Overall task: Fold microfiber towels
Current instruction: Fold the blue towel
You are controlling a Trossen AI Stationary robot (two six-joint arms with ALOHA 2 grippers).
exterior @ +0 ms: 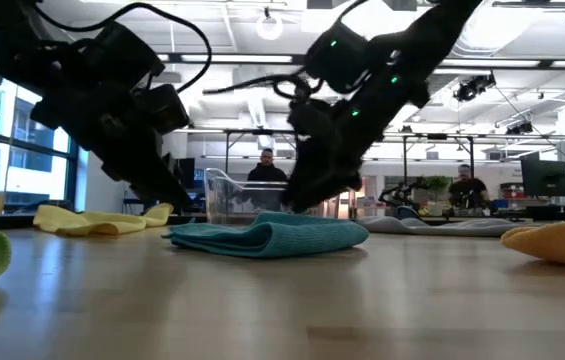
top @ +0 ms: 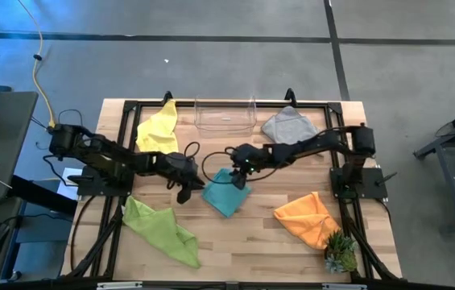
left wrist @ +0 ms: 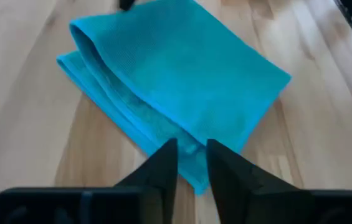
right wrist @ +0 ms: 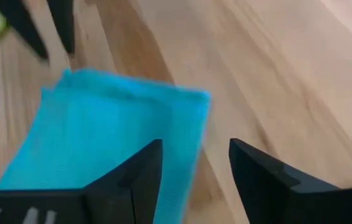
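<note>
the left gripper [top: 187, 190] hovers at the near corner of the folded teal towel [top: 227, 192] mid-table, fingers narrowly apart and empty, seemingly just off the fold; the right gripper [top: 239, 178] hangs over its far edge, jaws apart, clamping nothing.

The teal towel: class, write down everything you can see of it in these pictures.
The teal towel is a soft, finely textured cloth, folded over into layers with a rounded fold along one side. It lies flat on the wooden table, near the middle. The left gripper stands at one edge, the right gripper at another, fingers apart; neither clearly grips it.
</note>
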